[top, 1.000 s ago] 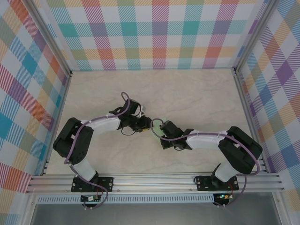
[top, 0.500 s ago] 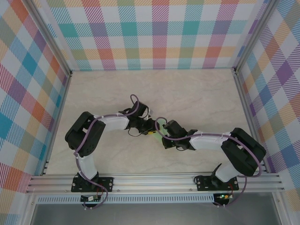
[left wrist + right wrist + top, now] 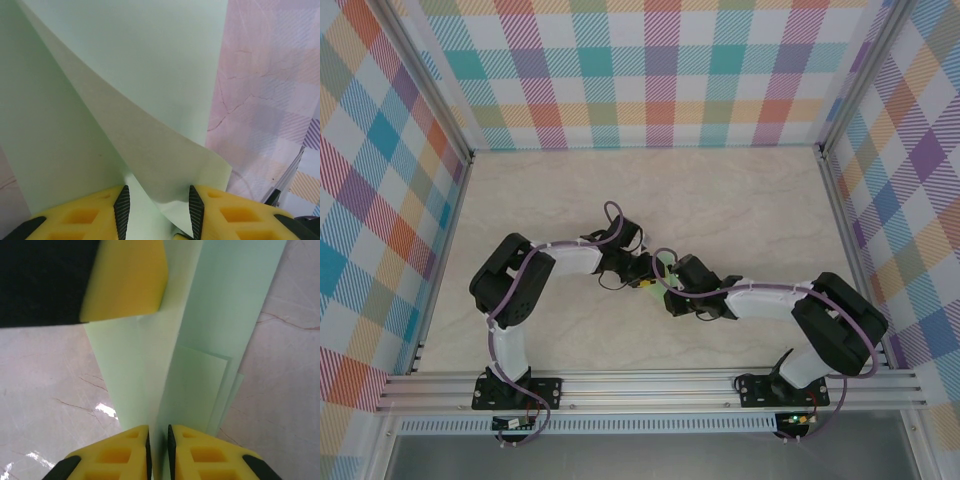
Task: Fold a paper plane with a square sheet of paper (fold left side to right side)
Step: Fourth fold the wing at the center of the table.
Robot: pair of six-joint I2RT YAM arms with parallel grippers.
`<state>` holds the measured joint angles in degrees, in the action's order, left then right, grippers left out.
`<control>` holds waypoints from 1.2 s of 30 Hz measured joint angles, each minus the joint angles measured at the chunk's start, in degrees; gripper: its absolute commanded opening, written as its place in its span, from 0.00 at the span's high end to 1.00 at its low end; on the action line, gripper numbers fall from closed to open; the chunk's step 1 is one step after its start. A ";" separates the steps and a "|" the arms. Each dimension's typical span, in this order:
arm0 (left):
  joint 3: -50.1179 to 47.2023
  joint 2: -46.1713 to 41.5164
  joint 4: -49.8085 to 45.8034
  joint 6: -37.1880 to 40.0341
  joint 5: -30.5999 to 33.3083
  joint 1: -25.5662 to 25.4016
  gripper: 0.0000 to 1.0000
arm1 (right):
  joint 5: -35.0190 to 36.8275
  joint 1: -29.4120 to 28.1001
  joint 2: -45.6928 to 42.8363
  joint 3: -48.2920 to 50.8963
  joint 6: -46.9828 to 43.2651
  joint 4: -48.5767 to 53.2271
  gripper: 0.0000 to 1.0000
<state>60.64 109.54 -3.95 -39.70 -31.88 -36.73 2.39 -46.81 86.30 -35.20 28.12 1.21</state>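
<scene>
At mid-table, paper (image 3: 666, 263) mostly hidden by arms (image 3: 760, 296) — right claw (image 3: 158, 447) pinching its ridge, left claw (image 3: 157, 212) parted round a flap.

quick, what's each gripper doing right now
Left gripper: open, straddling a raised flap of the sheet of paper.
Right gripper: shut on the sheet of paper.

Lab rig — plaid walls (image 3: 660, 70), aluminium rails (image 3: 650, 385)
</scene>
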 measured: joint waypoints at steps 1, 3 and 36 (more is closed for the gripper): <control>0.17 0.04 0.02 0.00 0.02 -0.04 0.61 | -0.37 0.22 0.00 0.13 0.00 -0.26 0.79; 0.31 0.17 0.04 0.00 0.02 -0.04 0.61 | -1.27 0.63 -0.13 0.55 0.02 -1.01 0.78; 0.70 0.46 -0.39 0.02 0.42 -0.17 0.61 | -29.05 21.86 -4.31 4.85 5.64 -11.72 0.66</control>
<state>61.34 110.00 -4.34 -39.68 -31.46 -36.91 -26.65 -24.95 82.00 -30.35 33.76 -10.50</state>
